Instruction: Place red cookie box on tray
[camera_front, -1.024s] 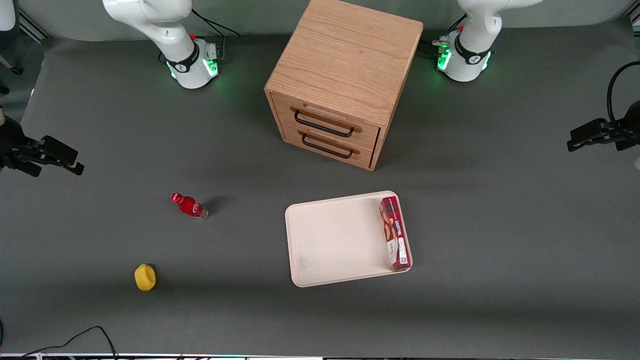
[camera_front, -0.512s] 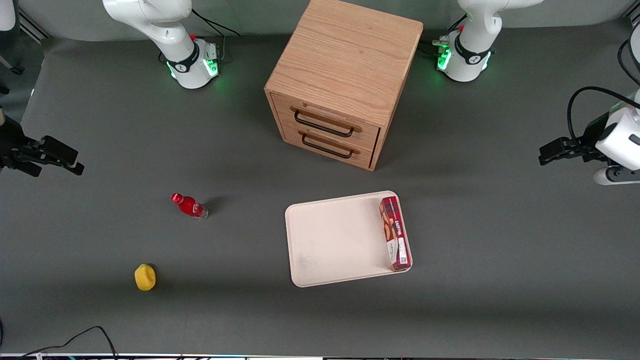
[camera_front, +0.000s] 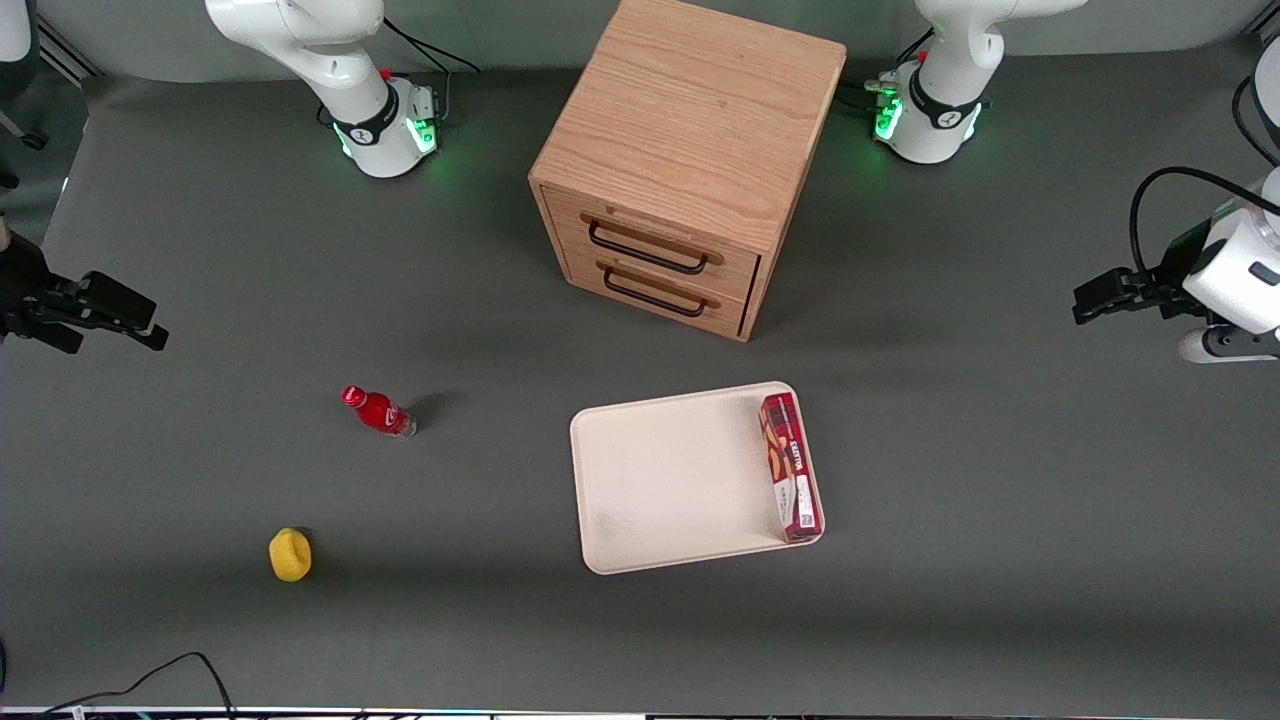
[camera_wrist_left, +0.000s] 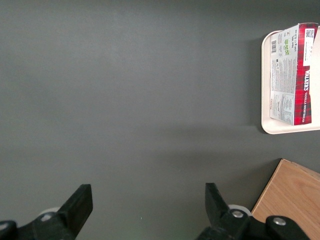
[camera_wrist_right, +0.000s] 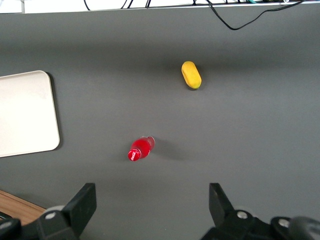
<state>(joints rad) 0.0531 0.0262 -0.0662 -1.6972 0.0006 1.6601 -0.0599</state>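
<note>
The red cookie box (camera_front: 791, 467) lies inside the cream-white tray (camera_front: 670, 480), along the tray's edge toward the working arm's end of the table. The left wrist view shows the same box (camera_wrist_left: 291, 75) on the tray (camera_wrist_left: 265, 90). My left gripper (camera_front: 1095, 297) hovers high over bare table far toward the working arm's end, well apart from the tray. Its fingers (camera_wrist_left: 80, 202) are spread wide and hold nothing, so it is open.
A wooden two-drawer cabinet (camera_front: 685, 160) stands farther from the front camera than the tray. A small red bottle (camera_front: 378, 411) and a yellow object (camera_front: 290, 554) lie toward the parked arm's end. A black cable (camera_front: 170, 675) runs along the table's front edge.
My left gripper has swung in from the table's edge toward the middle, with more of the wrist now showing. The box and tray have not moved.
</note>
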